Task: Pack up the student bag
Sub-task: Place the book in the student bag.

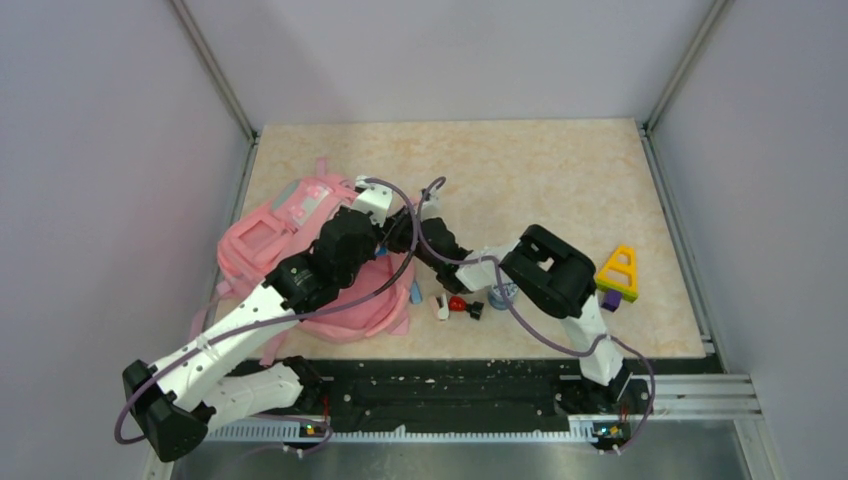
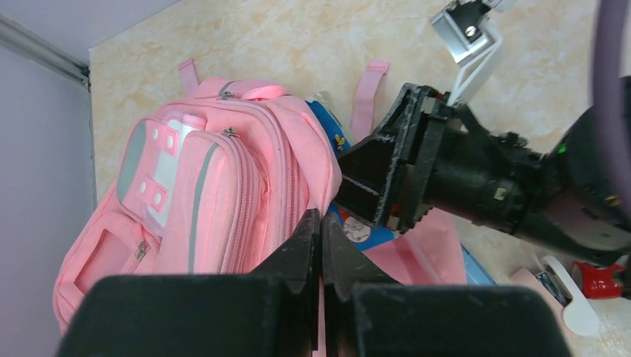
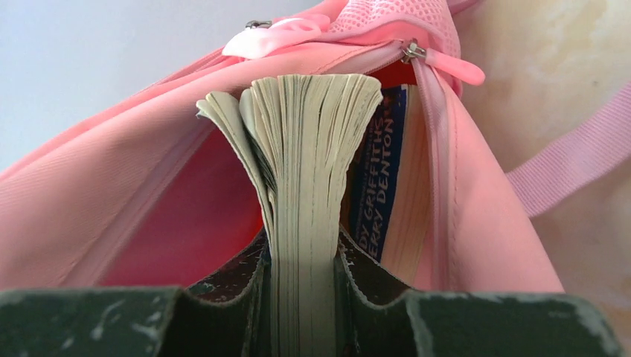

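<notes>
One soft pink student bag [image 2: 216, 186], grey-white trim.

The beige marbled surface [image 1: 540, 170] carries the pink student bag [image 1: 270, 240] at its left. Near the front edge lie small things: a white one [image 1: 442, 307], a red one [image 1: 457, 303] and, further right, a yellow triangular piece [image 1: 618, 270] touching a purple block [image 1: 611, 299].

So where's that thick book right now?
In the right wrist view, the thick book is clamped in the right gripper, its fanned pages at the mouth of the open pink backpack, left of a blue-spined book already inside.
</notes>
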Robot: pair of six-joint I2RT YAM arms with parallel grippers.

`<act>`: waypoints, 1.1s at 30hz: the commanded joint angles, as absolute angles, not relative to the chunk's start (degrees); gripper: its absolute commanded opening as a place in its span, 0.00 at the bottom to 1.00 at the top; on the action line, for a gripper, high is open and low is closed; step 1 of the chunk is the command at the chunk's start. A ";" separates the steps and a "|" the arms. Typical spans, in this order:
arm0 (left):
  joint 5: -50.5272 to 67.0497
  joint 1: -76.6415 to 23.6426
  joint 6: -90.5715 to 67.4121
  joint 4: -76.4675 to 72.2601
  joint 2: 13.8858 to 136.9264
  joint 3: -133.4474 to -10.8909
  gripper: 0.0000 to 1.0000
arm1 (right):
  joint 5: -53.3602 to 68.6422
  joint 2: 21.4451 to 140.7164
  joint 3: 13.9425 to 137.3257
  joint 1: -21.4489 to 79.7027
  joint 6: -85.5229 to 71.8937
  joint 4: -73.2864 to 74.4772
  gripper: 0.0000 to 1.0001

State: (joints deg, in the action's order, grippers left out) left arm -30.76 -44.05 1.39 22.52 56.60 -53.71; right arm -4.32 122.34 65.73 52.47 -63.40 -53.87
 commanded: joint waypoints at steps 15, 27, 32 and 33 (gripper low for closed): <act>-27.46 -43.59 -1.49 14.50 55.28 -54.41 0.00 | -16.30 132.72 82.28 57.10 -53.45 -50.81 0.35; -27.72 -42.85 -1.49 14.59 55.33 -54.45 0.00 | -11.58 120.30 69.55 57.06 -40.98 -52.86 0.77; -27.84 -42.76 -1.47 14.59 55.20 -54.40 0.00 | -12.27 116.57 65.23 57.07 -41.15 -49.57 0.79; -27.86 -42.72 -1.41 14.59 55.13 -54.40 0.00 | -12.05 115.89 64.58 57.11 -41.09 -48.87 0.79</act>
